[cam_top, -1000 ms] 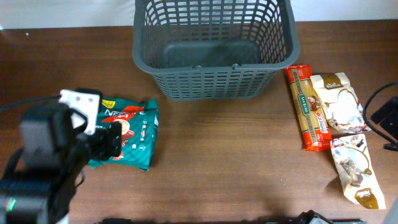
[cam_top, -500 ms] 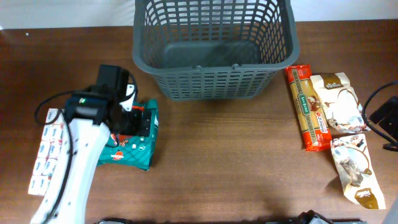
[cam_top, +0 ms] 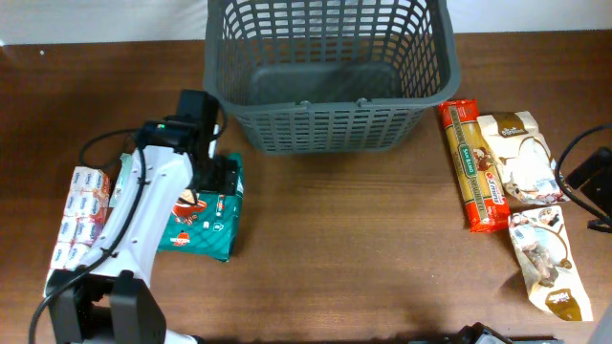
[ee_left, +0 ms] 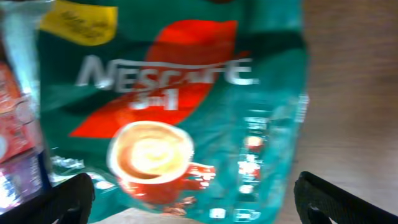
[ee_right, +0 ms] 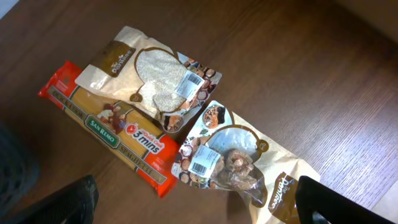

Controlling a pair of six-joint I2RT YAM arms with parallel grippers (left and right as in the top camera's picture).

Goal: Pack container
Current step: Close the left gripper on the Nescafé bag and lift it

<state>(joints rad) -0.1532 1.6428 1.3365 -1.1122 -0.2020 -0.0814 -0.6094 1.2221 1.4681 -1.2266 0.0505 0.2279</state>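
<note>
The container, a dark grey lattice basket (cam_top: 330, 129), stands at the back centre with nothing inside it. A green Nescafe packet (cam_top: 203, 212) lies flat to its front left. My left gripper (cam_top: 216, 180) hovers right above this packet, open and empty. In the left wrist view the packet (ee_left: 180, 106) fills the frame between the spread fingers (ee_left: 199, 208). My right gripper (ee_right: 205, 208) is open and empty above the packets on the right. Only a dark part of that arm (cam_top: 591, 186) shows at the overhead view's right edge.
A white and red packet (cam_top: 78, 218) lies left of the Nescafe packet. On the right lie a red spaghetti packet (cam_top: 472, 167) (ee_right: 118, 134), a beige grain pouch (cam_top: 518, 158) (ee_right: 152, 78) and a beige mushroom pouch (cam_top: 547, 260) (ee_right: 230, 158).
My left arm has moved down and to the right from the front left corner, and its gripper now sits over the Nescafe packet. The white and red packet has come into view.
</note>
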